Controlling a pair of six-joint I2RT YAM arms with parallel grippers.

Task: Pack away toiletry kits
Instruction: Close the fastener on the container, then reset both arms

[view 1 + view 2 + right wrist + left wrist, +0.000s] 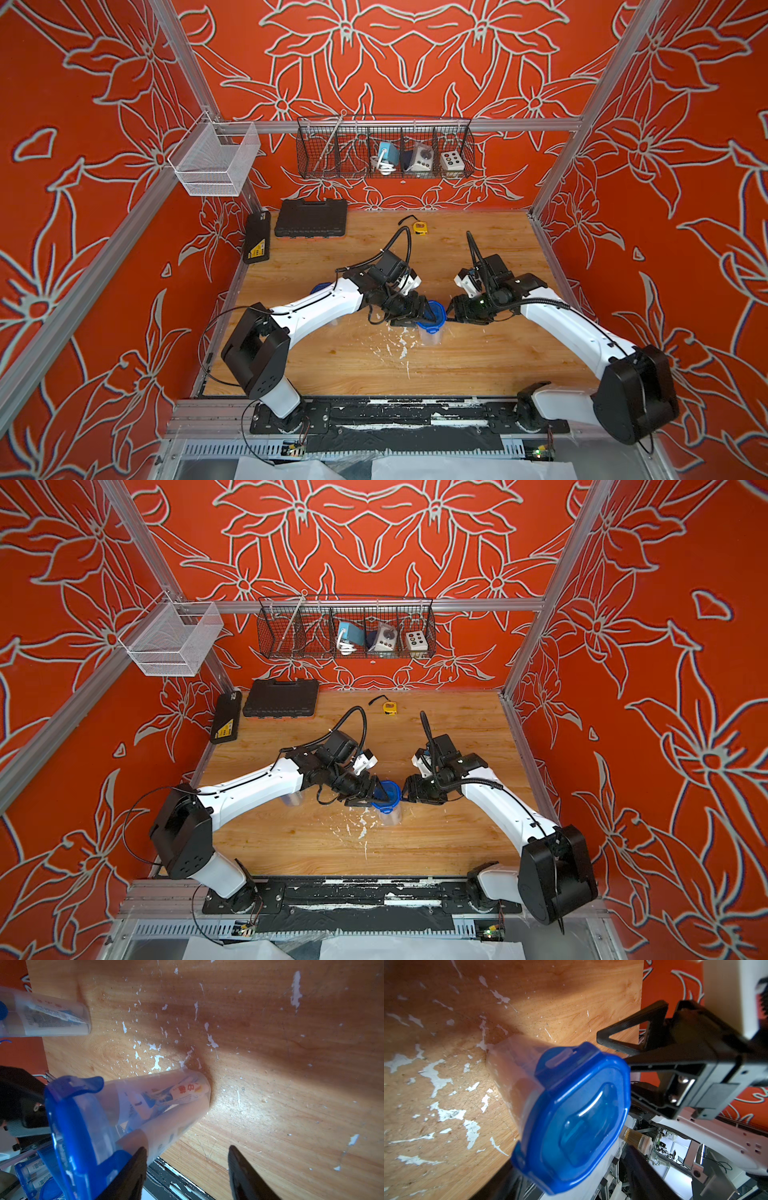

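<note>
Front of the table (478, 361): wood, with veneer chipped white toward the middle. At the centre a clear cup (166, 1109) stands upright with the blue lid (583, 1115) sitting on top; a toothpaste tube (187, 1091) shows through the wall. The left gripper (422, 316) comes in at lid height from the robot's left, jaws spread to either side of the lid; cannot tell if they press on it. The right gripper (187, 1148) faces it from the other side, jaws spread with bare table between them, one finger just beside the cup wall, nothing pinched. The second cup (52, 1016) sits further left, partly hidden under the left forearm (324, 301), printed items inside and the second lid (322, 286) peeking out. Behind are a yellow tape measure (419, 227) and a black tool case (311, 218) at the rear left. On the rear wall hangs a black wire basket (386, 149) holding small devices.
</note>
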